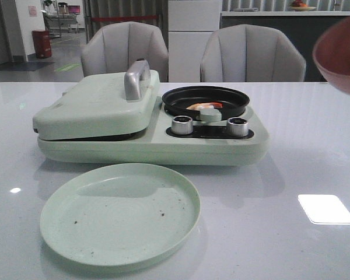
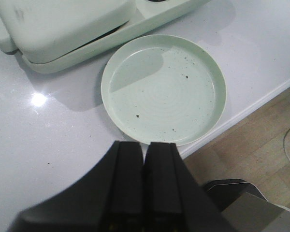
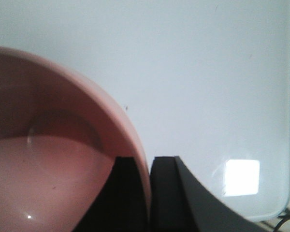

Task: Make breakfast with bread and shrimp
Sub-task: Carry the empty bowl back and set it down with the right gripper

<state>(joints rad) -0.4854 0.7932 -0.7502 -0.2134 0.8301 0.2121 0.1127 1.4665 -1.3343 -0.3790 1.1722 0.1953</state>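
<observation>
Looking across the desk (image 1: 315, 146), we see the shrimp (image 1: 205, 106) lying in the small black pan (image 1: 205, 102) on the right half of the green breakfast maker (image 1: 151, 143), where the pan can cook it. The maker's lid (image 1: 96, 105) is down over the griddle side; we see no bread anywhere, and it may sit under that lid, though we cannot tell. An empty pale green plate (image 1: 120, 214) waits just in front of the maker, probably for serving.

Our right gripper (image 3: 150, 198) pinches the rim of the pink bowl (image 3: 53, 159), one finger inside and one outside, and holds it raised off the desk at the right, away from the maker. The bowl looks empty. Our left gripper (image 2: 144, 188) hangs above the desk's near edge, close to the plate, its fingers pressed together and holding nothing.
</observation>
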